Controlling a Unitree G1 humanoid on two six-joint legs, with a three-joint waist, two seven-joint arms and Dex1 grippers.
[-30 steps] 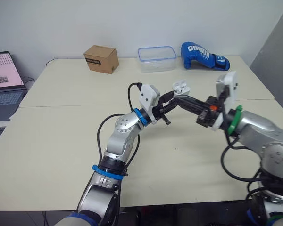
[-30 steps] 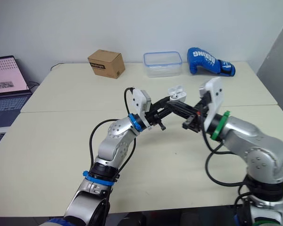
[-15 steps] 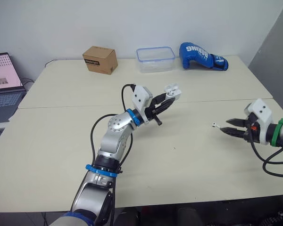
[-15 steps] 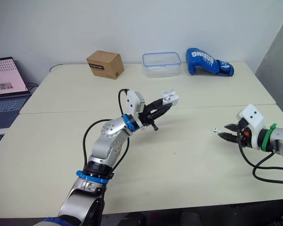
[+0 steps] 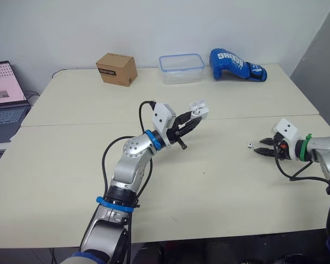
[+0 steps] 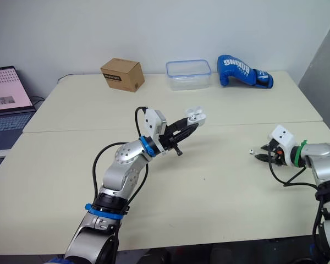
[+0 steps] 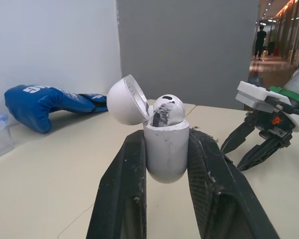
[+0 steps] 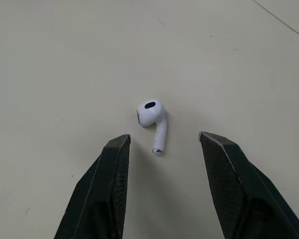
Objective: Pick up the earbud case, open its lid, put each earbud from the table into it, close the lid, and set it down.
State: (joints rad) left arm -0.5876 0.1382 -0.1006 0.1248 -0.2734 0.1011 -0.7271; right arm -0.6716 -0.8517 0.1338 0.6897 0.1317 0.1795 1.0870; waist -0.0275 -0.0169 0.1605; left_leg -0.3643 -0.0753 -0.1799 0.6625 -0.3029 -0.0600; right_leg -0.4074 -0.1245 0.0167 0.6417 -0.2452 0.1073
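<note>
My left gripper (image 5: 195,114) is raised above the table's middle, shut on the white earbud case (image 7: 165,149). The case's lid (image 7: 125,100) stands open and one earbud (image 7: 167,110) sits in it. A second white earbud (image 8: 153,118) lies on the table at the right (image 5: 248,146). My right gripper (image 5: 261,147) is low over the table just right of that earbud, open, its black fingers (image 8: 109,172) on either side of it without touching. The left wrist view also catches the right gripper (image 7: 254,144) beyond the case.
A cardboard box (image 5: 117,69), a clear plastic container (image 5: 182,68) and a blue boxing glove (image 5: 236,64) line the far edge. A laptop (image 5: 3,93) stands at the far left. A seam (image 5: 71,123) runs across the tabletop.
My right gripper left the case, swung out to the right and came down open beside the loose earbud. The left gripper still holds the open case, shifted slightly left.
</note>
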